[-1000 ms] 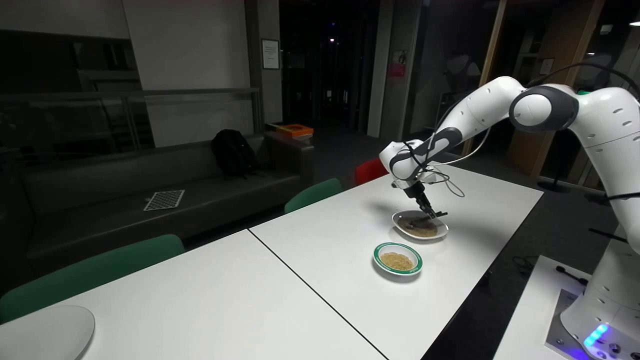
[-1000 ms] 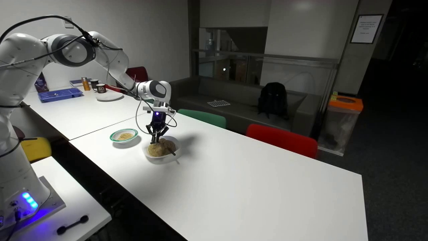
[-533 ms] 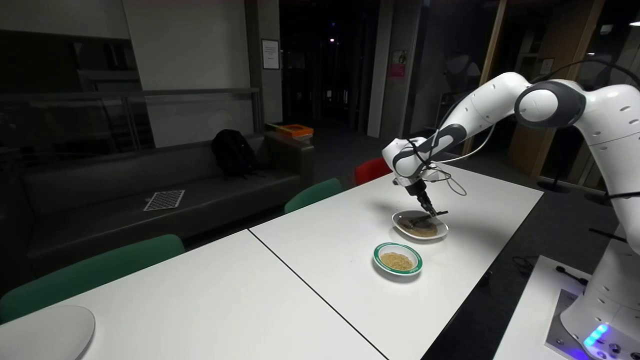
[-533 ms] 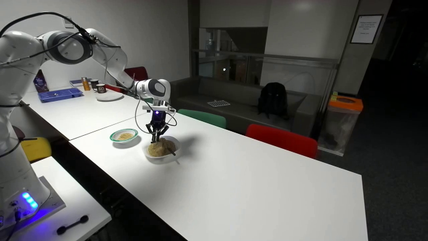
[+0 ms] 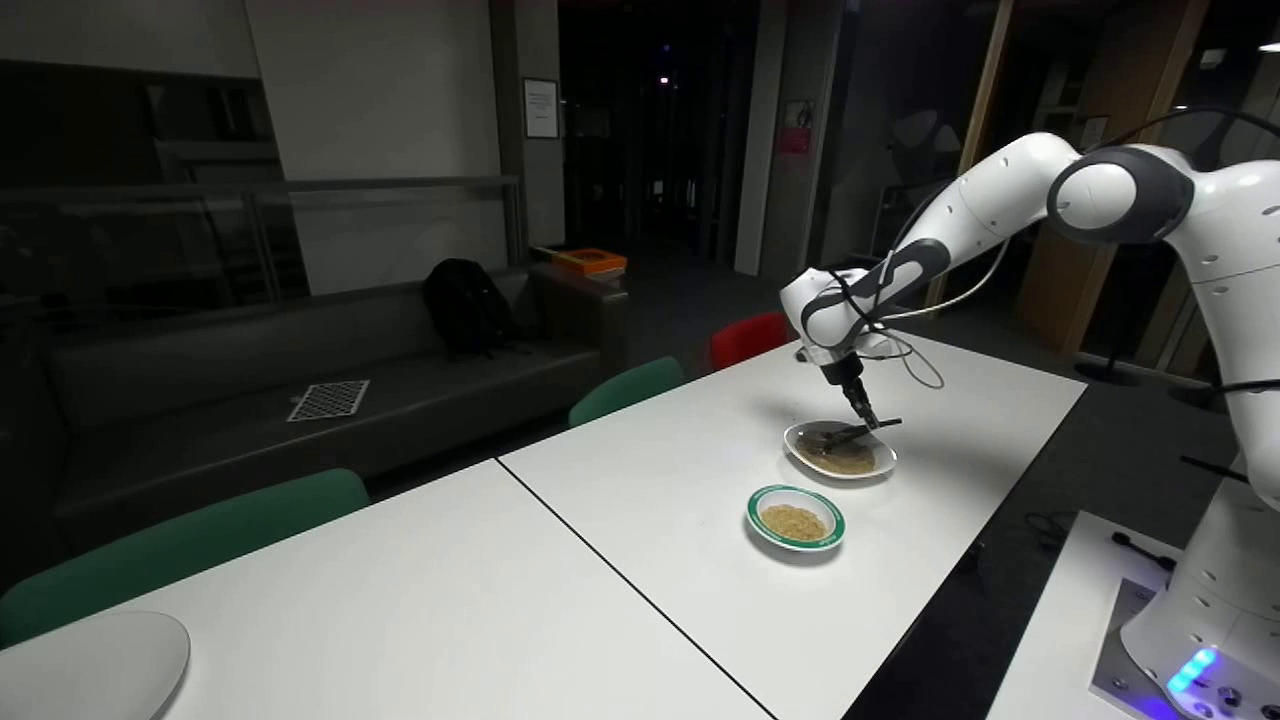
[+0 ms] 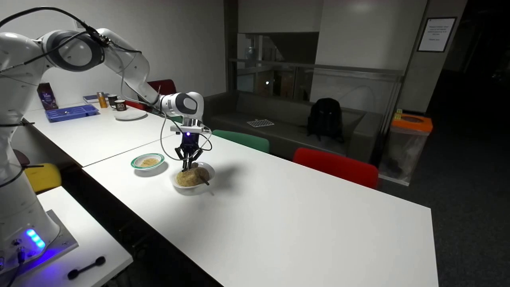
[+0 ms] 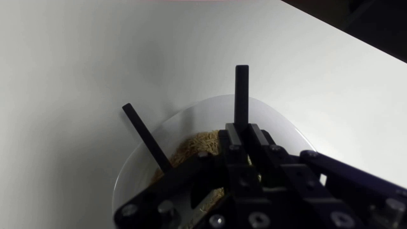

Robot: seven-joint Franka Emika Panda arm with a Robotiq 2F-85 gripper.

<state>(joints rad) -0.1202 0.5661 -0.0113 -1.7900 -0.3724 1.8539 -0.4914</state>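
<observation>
In the wrist view my gripper is shut on a flat black handle that sticks out beyond the fingertips. The gripper hangs low over a large white bowl, seen in both exterior views, with brown-yellow dry grains heaped in it. A second black handle leans over the bowl's rim, apart from the jaws. Whatever lies at the lower end of the held handle is hidden by the gripper in the wrist view. Beside the large bowl stands a smaller green-rimmed bowl with pale grains.
At the far end are a blue tray, a white plate, an orange bottle and dark mugs. A black double-ended spoon lies near the robot base. Green and red chairs line the white table.
The arm's elbow has risen. In an exterior view the gripper and held handle have shifted slightly up and to the right, still over the large bowl. Both bowls stay in place.
</observation>
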